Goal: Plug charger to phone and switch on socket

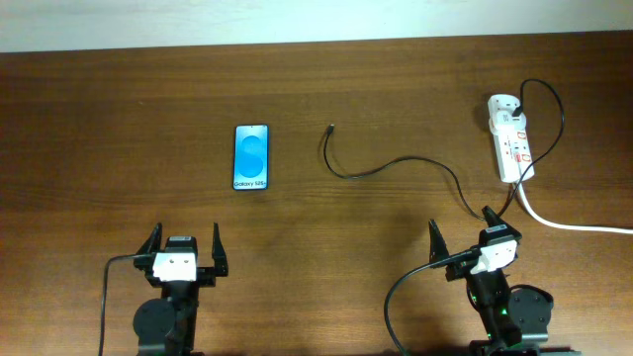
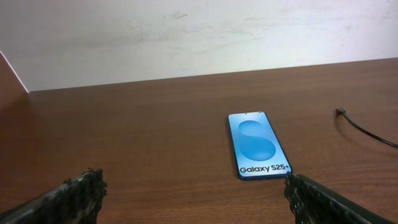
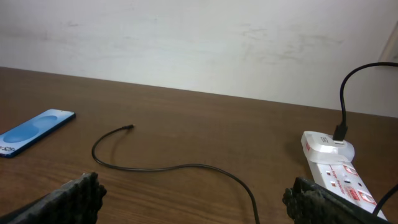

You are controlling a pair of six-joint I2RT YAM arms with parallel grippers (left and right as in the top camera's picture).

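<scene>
The fingers (image 2: 68,199) of the left gripper (image 1: 186,233) are spread wide and nothing is held between them. The same is seen at the right gripper (image 1: 461,229), whose jaws are fully parted and empty. Both grippers are held well above the table near its front edge, the left toward the front-left corner, the right toward the front-right.

Ahead of the left gripper the phone (image 1: 251,157) is laid flat, screen up, a little left of the table's middle, its long sides running front to back. To its right, and apart from it, the tip (image 1: 330,128) of the charger (image 1: 396,164) is found lying free. From there the charger is bent back in a hook and trailed toward the front-right, close by the right gripper. The socket (image 1: 510,148) is set near the back-right corner, with a black plug (image 3: 340,132) seated in its far end and a white cord (image 1: 574,225) led off toward the right edge.

The charger is judged light and limp. If it is taken far from the tip, the end can be expected to droop and swing, so it is best gripped just behind the tip, with the very end left clear. The phone is judged slim, smooth and apt to slide when pushed, so it may need to be steadied at its long sides. Whether the socket is switched on cannot be told.
</scene>
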